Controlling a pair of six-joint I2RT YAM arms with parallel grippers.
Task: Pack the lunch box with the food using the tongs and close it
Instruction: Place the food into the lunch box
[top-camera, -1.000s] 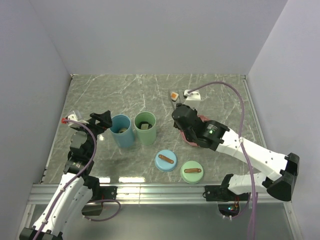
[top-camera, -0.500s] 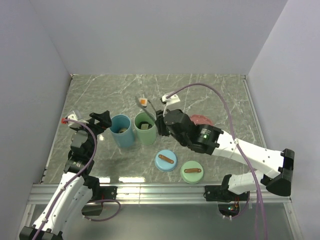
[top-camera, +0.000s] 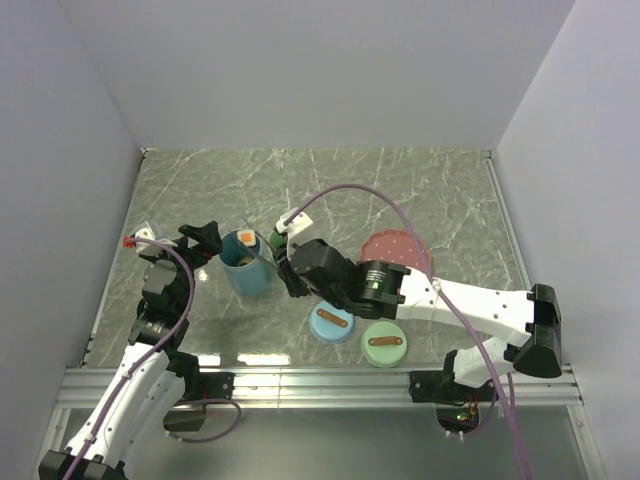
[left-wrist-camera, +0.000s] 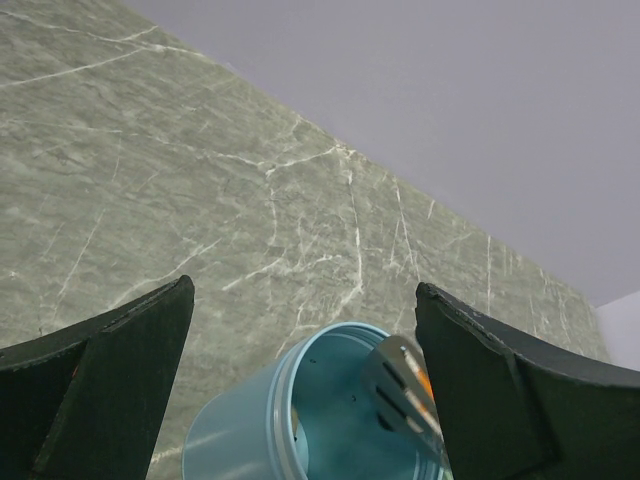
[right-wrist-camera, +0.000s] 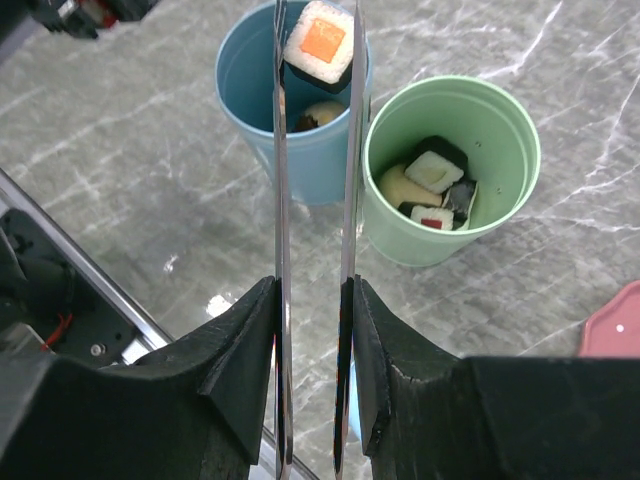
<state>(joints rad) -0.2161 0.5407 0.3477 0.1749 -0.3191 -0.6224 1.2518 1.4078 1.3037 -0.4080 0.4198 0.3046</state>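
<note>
The top external view shows the whole table (top-camera: 420, 190). In that view the right arm (top-camera: 440, 295) reaches to left of centre and hides nearly all of the green cup. The right wrist view shows that cup in full.

The pink dotted plate (top-camera: 395, 250) is at centre right in the top view. Only its edge shows at the lower right of the right wrist view.

The left wrist view shows the left gripper (left-wrist-camera: 303, 295) with its fingers set wide apart and nothing touching them. The rim of the blue cup (right-wrist-camera: 310, 170) is low in the frame between them.

Count:
- One plate.
- Two cups, both upright and side by side. The blue cup is on the left and the green cup (right-wrist-camera: 440, 245) on the right.
- Two lids flat on the table in front of the cups. The blue lid (top-camera: 331, 322) and the green lid (top-camera: 383, 342) each carry a brown strip.
- One pair of tongs (right-wrist-camera: 280, 200).

The right gripper (right-wrist-camera: 312, 300) is closed on both tong arms. The tong tips pinch the orange-topped piece (right-wrist-camera: 320, 42) above the mouth of the blue cup.

Food in the cups shows best in the right wrist view. The blue cup holds one visible piece (right-wrist-camera: 322, 113). The green cup holds at least three pieces (right-wrist-camera: 435, 165), packed together.
</note>
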